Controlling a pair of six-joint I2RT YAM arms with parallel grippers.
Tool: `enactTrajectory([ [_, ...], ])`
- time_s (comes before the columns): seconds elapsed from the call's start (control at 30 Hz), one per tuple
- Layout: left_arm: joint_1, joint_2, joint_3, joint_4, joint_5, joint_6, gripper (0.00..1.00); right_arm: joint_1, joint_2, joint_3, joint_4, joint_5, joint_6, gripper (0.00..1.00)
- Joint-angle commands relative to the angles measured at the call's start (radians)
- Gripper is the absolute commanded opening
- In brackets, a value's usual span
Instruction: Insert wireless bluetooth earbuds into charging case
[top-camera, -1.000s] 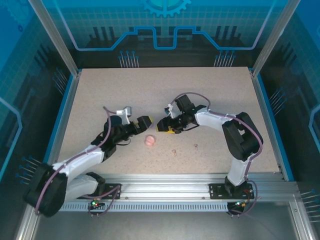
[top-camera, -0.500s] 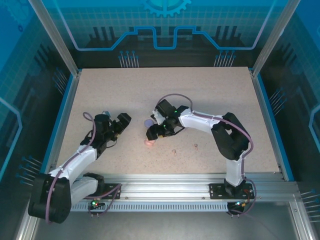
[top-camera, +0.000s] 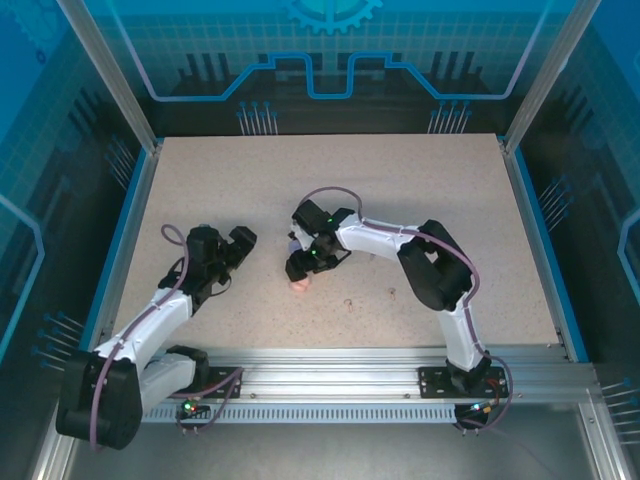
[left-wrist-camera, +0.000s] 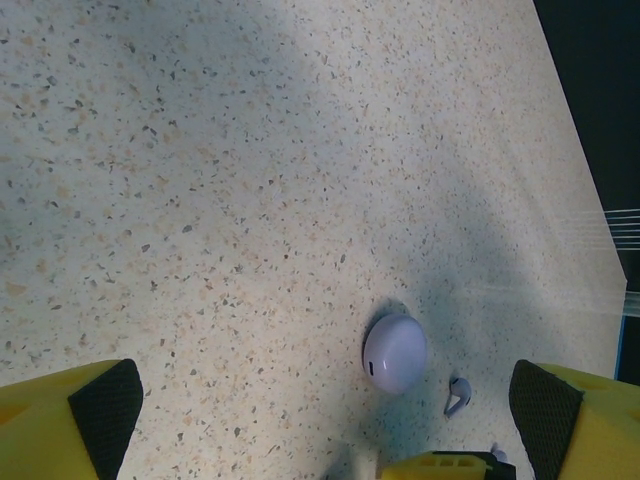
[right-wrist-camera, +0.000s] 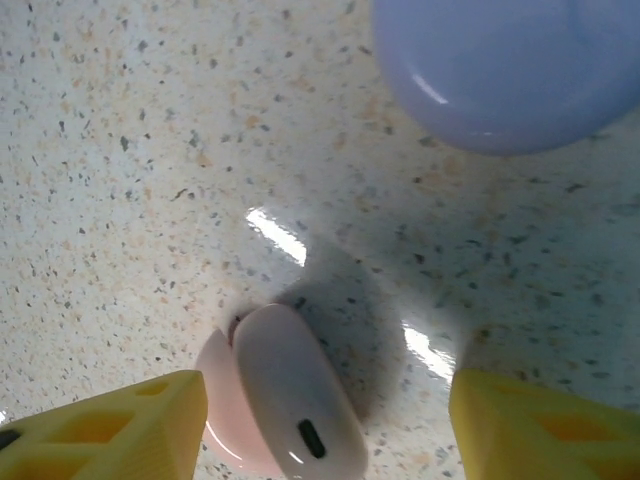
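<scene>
The left gripper (left-wrist-camera: 325, 400) is spread wide, with nothing between its yellow fingers (left-wrist-camera: 100, 425). Only the finger ends show, at the bottom corners of the left wrist view. Past them on the speckled table (left-wrist-camera: 200, 150) sits the round lavender case (left-wrist-camera: 395, 352), shut. Just beside it lies a lavender earbud (left-wrist-camera: 458, 396). A second lavender bit (left-wrist-camera: 497, 454) peeks out at the bottom edge, mostly hidden behind a yellow and black part, so I cannot be sure what it is. The right gripper (right-wrist-camera: 325, 425) is low over the table with its fingers apart. The pink case (right-wrist-camera: 280, 400) sits between them, close to one finger with a gap to the other, so it is not being pinched. I cannot tell if it touches the near finger. The bottom of the pink case is cut off by the edge of that view, and I cannot tell if its lid is shut tight. The lavender case shows big and blurry at the top there, cut off too. From above, the right arm hides most of the lavender case. A pink earbud (top-camera: 348, 300) and a second pink earbud (top-camera: 391, 292) lie on the bare table to the right of the pink case, apart from it, too small to see their shape.
</scene>
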Motion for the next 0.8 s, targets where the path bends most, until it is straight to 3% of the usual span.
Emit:
enactTrajectory([
  [0.0, 0.010, 0.023, 0.017, 0.004, 0.003, -0.013, 0.99, 0.018, 0.027, 0.029, -0.045, -0.004, -0.018, 0.62],
  [0.5, 0.010, 0.046, 0.043, -0.014, 0.031, 0.020, 0.99, -0.002, -0.026, -0.012, -0.017, -0.052, 0.002, 0.31],
  [0.77, 0.010, 0.060, 0.062, -0.026, 0.092, 0.016, 0.99, -0.074, -0.110, -0.097, 0.083, -0.157, 0.085, 0.27],
])
